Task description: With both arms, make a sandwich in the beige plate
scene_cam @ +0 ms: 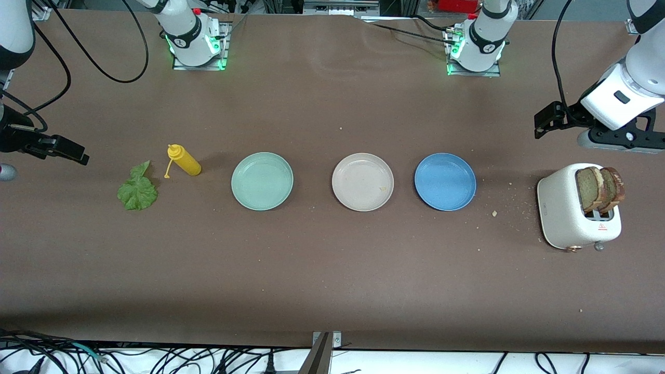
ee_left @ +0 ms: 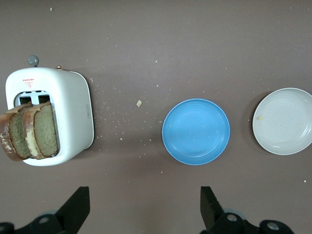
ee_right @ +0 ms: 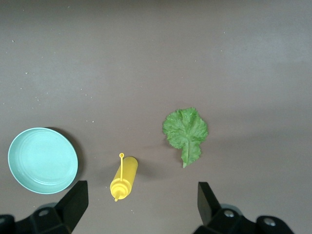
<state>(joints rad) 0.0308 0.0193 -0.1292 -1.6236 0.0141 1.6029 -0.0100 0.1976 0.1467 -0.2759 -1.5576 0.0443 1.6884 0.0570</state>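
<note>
- Three plates are set in a row on the brown table: mint-green plate toward the right arm's end, beige plate in the middle, blue plate toward the left arm's end. All three are seen bare apart from a crumb or two on the beige one.
- A white toaster is laid near the left arm's end of the table, well apart from the blue plate; two brown bread slices are lodged in its slots and stick out. Crumbs are scattered between toaster and blue plate.
- A green lettuce leaf is laid flat near the right arm's end, just beside a yellow squeeze bottle standing upright; the bottle is slightly farther from the front camera than the leaf.
- The left hand is held in the air over the table by the toaster, fingers spread wide, nothing gripped; the bread and the beige plate are well apart from it.
- The right hand is held over the table's end near the lettuce, fingers wide, nothing gripped.
</note>
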